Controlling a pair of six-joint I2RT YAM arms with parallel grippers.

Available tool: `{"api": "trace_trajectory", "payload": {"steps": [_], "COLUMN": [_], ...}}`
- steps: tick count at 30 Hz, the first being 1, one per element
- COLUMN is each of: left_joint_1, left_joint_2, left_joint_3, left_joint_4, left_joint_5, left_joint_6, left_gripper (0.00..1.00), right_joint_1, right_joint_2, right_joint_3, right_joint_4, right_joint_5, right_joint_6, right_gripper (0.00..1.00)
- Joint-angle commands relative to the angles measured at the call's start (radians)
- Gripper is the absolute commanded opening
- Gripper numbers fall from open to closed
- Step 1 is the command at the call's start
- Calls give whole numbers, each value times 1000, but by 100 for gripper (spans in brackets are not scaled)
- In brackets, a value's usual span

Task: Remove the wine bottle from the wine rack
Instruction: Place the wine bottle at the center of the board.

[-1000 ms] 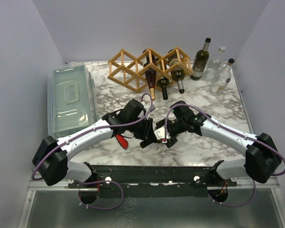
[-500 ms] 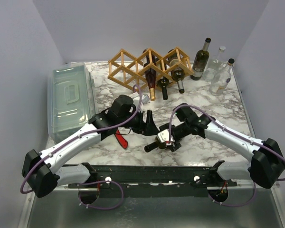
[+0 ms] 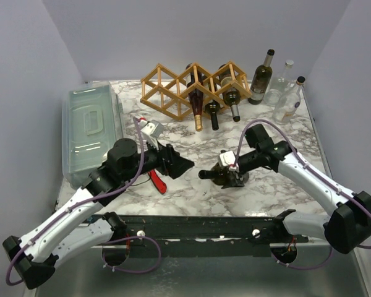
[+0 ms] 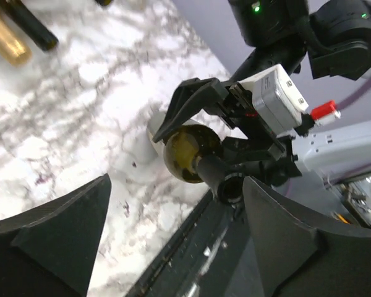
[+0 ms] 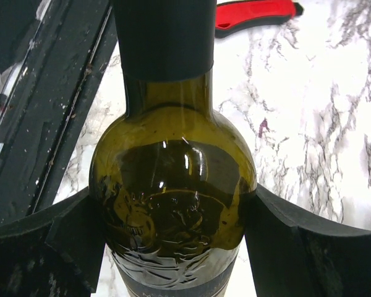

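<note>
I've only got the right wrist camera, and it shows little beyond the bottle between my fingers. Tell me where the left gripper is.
Observer: The left gripper hangs open and empty to the left of the wine bottle, apart from it.
Operator: Give me the bottle's lie from overhead.
Observer: It is steeply tilted in the right gripper, with its neck pointing up and left toward the left gripper.
Operator: Now report the rack.
Observer: The wine rack at the back holds three other bottles in its middle and right cells, necks toward the arms.
</note>
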Motion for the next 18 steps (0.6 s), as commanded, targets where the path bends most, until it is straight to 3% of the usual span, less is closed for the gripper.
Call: {"api": "trace_trajectory", "payload": {"steps": [1,7,11,15,18], "left_joint_1": [8,9,11,11,10], "left_joint_2": [-124,-234,-283,-346,-377], "left_joint_3": [-85,-226,-298,-412,-457], "left_joint_4": [142,307,361,508,540], "left_joint_5": [-115,-145,-184,-198,-190], "left_joint_6": [49,-6,-53,-142,-149], "left_gripper": [92,98,99,99,99], "right_joint_1": [-86,-315,-488,-602,-636], "right_joint_2": [-34,-14,-25,-34,-27], "right_joint_3": [71,148,170,143,96], "right_joint_4": [-18,-25,75,325,591], "right_joint_5": [-157,-321,-373,-330,-211], "right_joint_6": [56,158,317,608,895], "right_gripper": [9,8,7,7,7]}}
